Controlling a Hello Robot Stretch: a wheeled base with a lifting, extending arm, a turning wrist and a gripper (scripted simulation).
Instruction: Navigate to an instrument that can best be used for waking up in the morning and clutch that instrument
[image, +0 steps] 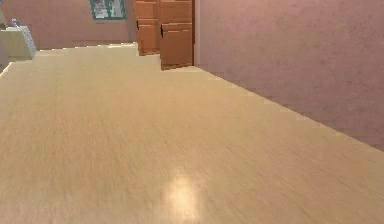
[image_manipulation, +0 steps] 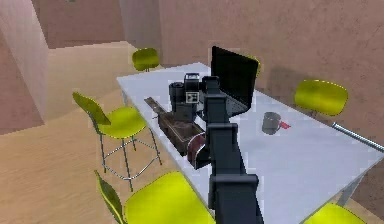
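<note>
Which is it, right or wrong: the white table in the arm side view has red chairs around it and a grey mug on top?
Wrong: the arm side view shows yellow-green chairs, not red, around the white table; the grey mug does stand on top.

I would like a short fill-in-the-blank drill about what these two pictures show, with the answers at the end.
The grey mug stands on the white ____. Yellow-green ____ stand around it. In the forward view, a brown ____ stands where the pink wall ends.
Missing words: table, chairs, door.
</note>
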